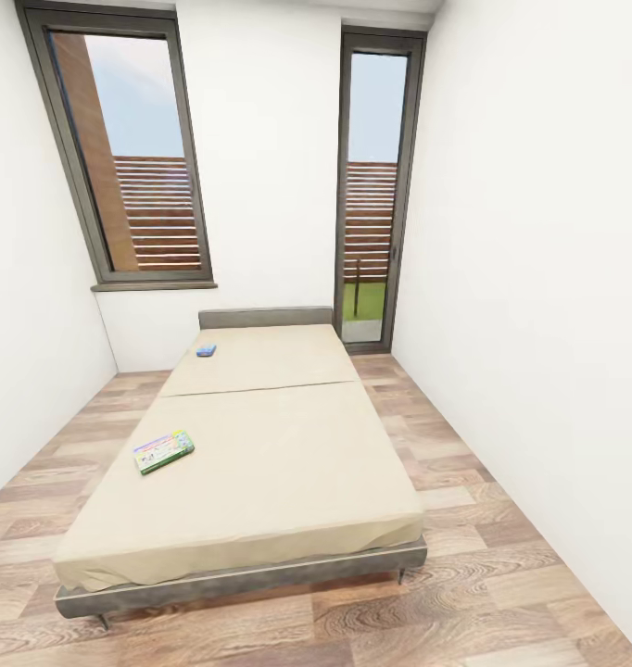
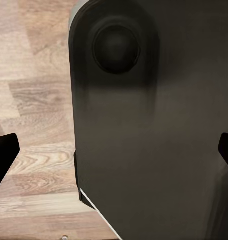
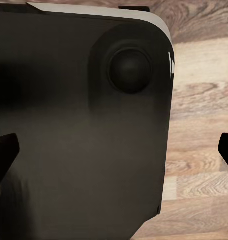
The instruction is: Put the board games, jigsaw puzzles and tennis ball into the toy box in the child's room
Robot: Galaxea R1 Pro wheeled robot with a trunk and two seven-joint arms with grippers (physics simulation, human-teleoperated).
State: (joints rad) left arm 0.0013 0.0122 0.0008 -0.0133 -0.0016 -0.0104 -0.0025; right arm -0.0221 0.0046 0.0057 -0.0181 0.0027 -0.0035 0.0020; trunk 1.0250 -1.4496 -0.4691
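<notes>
Two board games lie on the bed [image 1: 279, 463], which has a beige sheet. A green-edged one with a colourful picture [image 1: 164, 451] rests near the bed's left side. Farther off, close to the headboard, sits a small light blue one [image 1: 206, 350]. The table, the toy box, the jigsaw puzzles and the tennis ball are out of view. My left gripper [image 2: 114, 150] is open, its dark fingertips [image 2: 4, 152] spread wide over the robot's dark base and the wood floor. My right gripper [image 3: 114, 150] is open the same way, holding nothing.
The bed's dark grey frame [image 1: 251, 582] stands just ahead, headboard against the far white wall. Tall dark-framed windows [image 1: 131, 148] flank it. Wood-plank floor [image 1: 501, 519] runs along both sides of the bed. White walls close in left and right.
</notes>
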